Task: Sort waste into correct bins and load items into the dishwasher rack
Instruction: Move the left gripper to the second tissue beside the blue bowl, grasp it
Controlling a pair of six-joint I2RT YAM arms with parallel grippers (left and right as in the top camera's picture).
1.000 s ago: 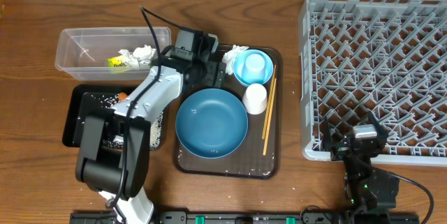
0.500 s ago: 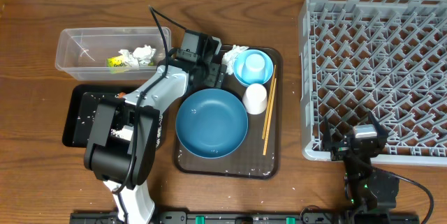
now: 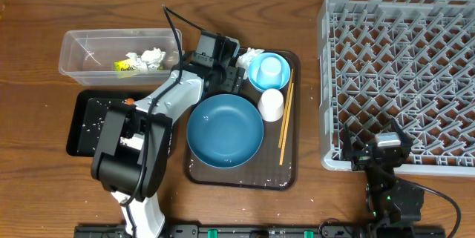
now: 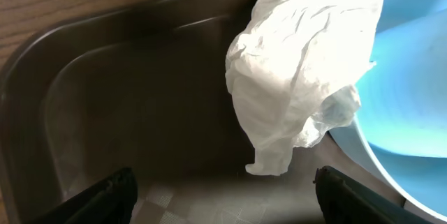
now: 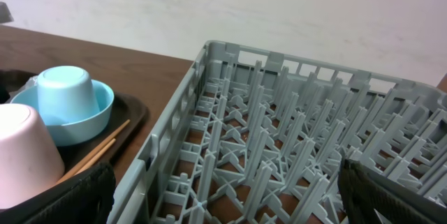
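My left gripper (image 3: 236, 66) hangs open over the back of the brown serving tray (image 3: 237, 176), its fingers (image 4: 105, 196) empty. A crumpled white tissue (image 4: 300, 63) lies just ahead against the light-blue bowl (image 3: 269, 71). The blue dish (image 3: 225, 130), white cup (image 3: 272, 104) and chopsticks (image 3: 286, 116) rest on that tray. The clear tub (image 3: 82, 45) holds tissue and a yellow-green wrapper (image 3: 122, 65). Rice and a carrot (image 3: 130, 102) lie in the black tray (image 3: 78, 123). My right gripper (image 3: 375, 153) stands open at the grey rack's (image 3: 401, 78) near edge.
In the right wrist view the rack's wall (image 5: 174, 119) and pegs fill the space between the fingers, with the bowl (image 5: 91, 116) and cup (image 5: 24, 154) to the left. Loose rice grains dot the table near the black tray.
My left gripper has shifted a little right toward the tissue and its jaws have narrowed slightly. The right arm has not moved.
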